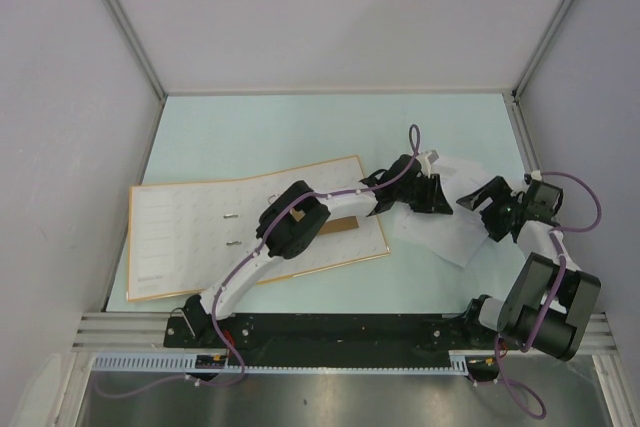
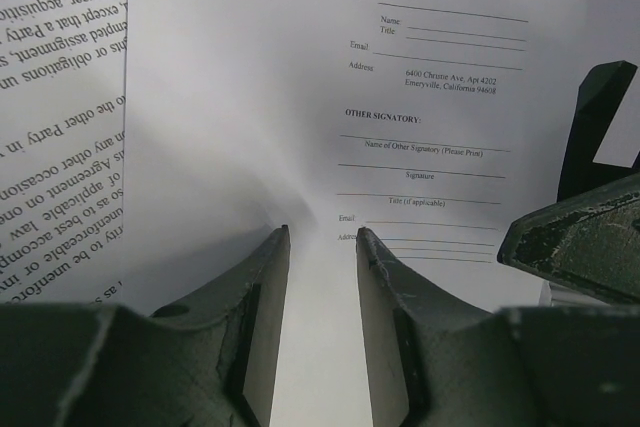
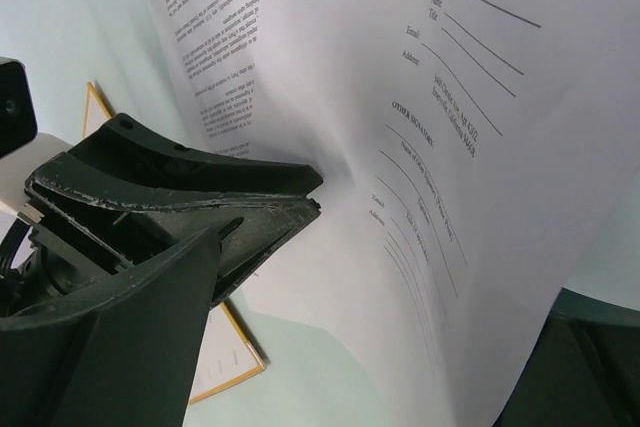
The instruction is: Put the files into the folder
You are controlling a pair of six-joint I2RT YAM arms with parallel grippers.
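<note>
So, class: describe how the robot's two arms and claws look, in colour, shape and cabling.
Both arms have white link shells with black joint housings; a thin purple cable loops along each. The left arm and right arm end in dark, wedge-shaped claw fingers with scuffed, pale-scratched edges.

**Even overhead light, soft shadows, blurred foregrounds at the wrists**

Diffuse light is falling from above onto the pale green worktop [image 1: 250, 127], leaving only faint shadows under the arms. The grey enclosure walls are showing no glare. The overhead view is staying sharp across the frame, with slight bending of straight rails near the bottom edge. In the left wrist view, the dark left hand [image 2: 322, 237] is looking soft and dim, while the thin white printed paper sheets [image 2: 420, 97] are reading crisply and carrying a grey shadow at the crease. In the right wrist view, nearby print is blurring.
</note>
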